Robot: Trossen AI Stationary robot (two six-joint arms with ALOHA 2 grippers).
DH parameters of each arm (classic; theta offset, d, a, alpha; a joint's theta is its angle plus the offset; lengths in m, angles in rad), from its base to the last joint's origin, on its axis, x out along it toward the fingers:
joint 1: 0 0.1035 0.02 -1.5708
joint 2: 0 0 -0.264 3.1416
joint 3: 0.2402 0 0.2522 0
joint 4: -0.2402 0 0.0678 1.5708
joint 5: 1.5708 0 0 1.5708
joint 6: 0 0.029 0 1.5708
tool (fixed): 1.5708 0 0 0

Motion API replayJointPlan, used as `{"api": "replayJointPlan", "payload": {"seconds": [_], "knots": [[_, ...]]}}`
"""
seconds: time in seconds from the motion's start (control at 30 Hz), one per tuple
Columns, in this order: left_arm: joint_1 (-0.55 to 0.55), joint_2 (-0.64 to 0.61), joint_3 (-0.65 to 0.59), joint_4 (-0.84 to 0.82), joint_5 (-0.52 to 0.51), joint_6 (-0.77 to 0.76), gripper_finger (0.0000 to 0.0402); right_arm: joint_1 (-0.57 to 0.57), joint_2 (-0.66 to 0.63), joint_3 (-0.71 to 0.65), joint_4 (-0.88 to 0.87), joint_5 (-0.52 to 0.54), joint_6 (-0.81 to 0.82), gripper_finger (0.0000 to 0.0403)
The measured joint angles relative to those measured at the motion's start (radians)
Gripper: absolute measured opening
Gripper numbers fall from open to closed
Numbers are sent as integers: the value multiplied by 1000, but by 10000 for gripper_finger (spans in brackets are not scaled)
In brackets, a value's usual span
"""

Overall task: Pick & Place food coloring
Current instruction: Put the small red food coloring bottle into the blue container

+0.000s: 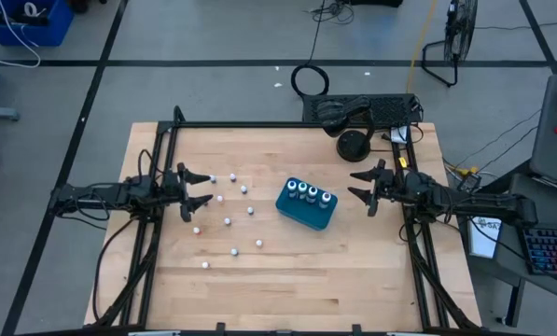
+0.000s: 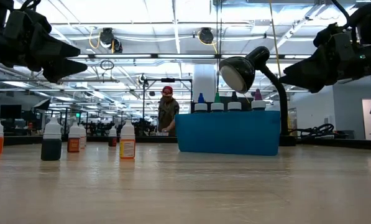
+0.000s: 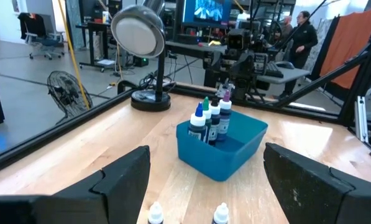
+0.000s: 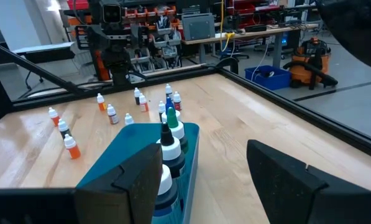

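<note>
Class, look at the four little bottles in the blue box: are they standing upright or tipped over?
Upright. In the low view the four bottles stand in a row in the blue box, coloured tips pointing up; the high view shows their white caps from above.

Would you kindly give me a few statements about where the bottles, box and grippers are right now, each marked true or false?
1. Four bottles stand upright in the teal box. True.
2. The left gripper holds a bottle. False: it is open and empty, above the table's left side.
3. Loose bottles stand on the table between the left gripper and the box. True.
4. The right gripper is shut on the box. False: it is open, apart from the box, to its right.
5. The desk lamp lies inside the box. False: it stands on the table beyond the box, near the far edge.
</note>
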Motion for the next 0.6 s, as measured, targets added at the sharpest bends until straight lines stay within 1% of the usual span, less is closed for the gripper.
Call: {"api": "replayJointPlan", "payload": {"seconds": [0.1,0.13,0.2,0.27,0.33,0.4,0.47,0.53,0.6], "knots": [[0,0,0,33,-5,-7,308,0,0,0,0,0,0,224],[0,2,0,61,-22,-27,308,0,0,0,0,0,0,224],[1,8,1,100,-83,-102,308,0,0,0,0,0,0,224],[1,21,3,102,-148,-153,308,0,0,0,0,0,0,224],[9,56,44,42,-201,-194,308,0,0,0,0,0,0,224],[31,120,124,-51,-242,-269,308,0,0,0,0,0,0,224],[63,217,222,-155,-263,-347,308,0,0,0,0,0,0,224],[100,353,330,-231,-258,-377,308,0,0,0,0,0,0,224],[140,502,446,-294,-228,-375,308,0,0,0,0,0,0,224]]}}
